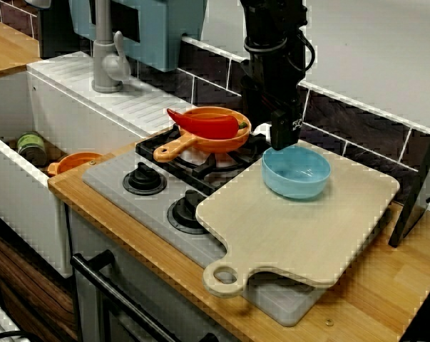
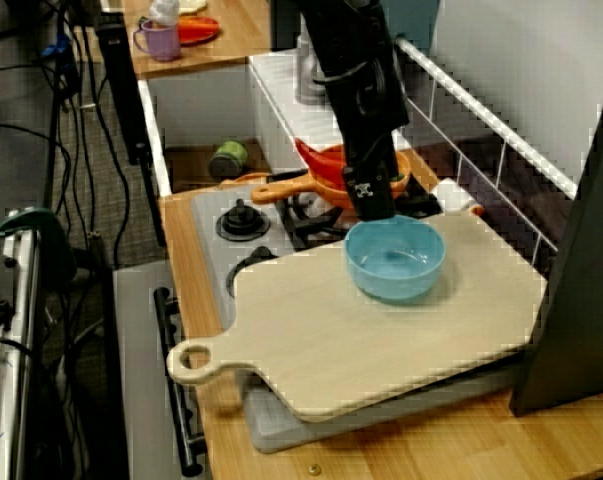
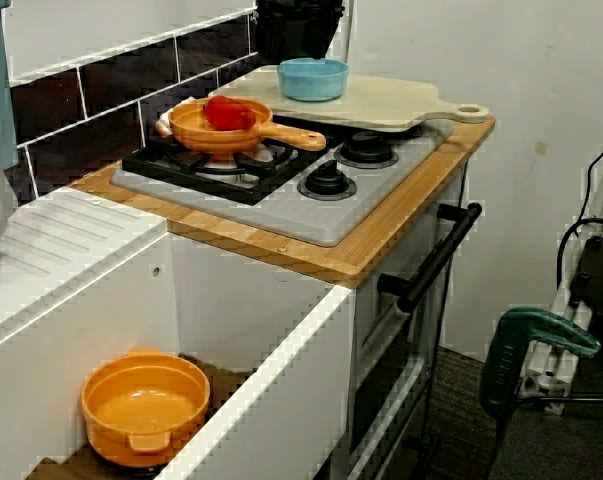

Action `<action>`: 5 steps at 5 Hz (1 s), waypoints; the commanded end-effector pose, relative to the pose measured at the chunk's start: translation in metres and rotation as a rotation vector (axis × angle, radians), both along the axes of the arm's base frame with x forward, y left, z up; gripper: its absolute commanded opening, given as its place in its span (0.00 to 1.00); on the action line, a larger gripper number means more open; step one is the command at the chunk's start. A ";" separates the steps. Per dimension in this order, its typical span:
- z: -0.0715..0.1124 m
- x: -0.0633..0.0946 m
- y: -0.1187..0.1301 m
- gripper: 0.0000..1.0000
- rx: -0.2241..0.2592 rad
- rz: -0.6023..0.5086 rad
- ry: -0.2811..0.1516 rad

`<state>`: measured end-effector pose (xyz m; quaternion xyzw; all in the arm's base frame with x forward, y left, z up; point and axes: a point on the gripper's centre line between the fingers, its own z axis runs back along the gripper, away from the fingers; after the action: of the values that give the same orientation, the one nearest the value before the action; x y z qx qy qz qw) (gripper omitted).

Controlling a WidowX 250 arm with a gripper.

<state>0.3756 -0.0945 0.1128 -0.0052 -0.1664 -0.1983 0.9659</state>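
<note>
Blue bowl (image 1: 297,173) sits upright on cutting board (image 1: 307,231); pincer (image 1: 280,141) at its far rim, opening hidden, cannot tell.

My arm (image 3: 296,25) stands dark just behind the blue bowl (image 3: 312,80), jaws hidden. The bowl sits on the wooden board (image 3: 401,105), near the orange pan (image 3: 206,135) holding a red pepper (image 3: 228,112). 2 knobs (image 3: 328,182) face front. An orange bowl (image 3: 146,405) lies in the sink (image 3: 271,400).

Even indoor light, soft shadows, slight blur, jagged edges.
</note>
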 end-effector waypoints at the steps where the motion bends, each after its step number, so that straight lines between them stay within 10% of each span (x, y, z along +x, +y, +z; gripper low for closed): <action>1: 0.025 0.020 -0.010 1.00 0.001 0.041 -0.061; 5: 0.016 0.056 -0.035 1.00 -0.027 0.206 -0.080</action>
<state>0.4256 -0.1321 0.1017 0.0132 -0.1735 -0.0967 0.9800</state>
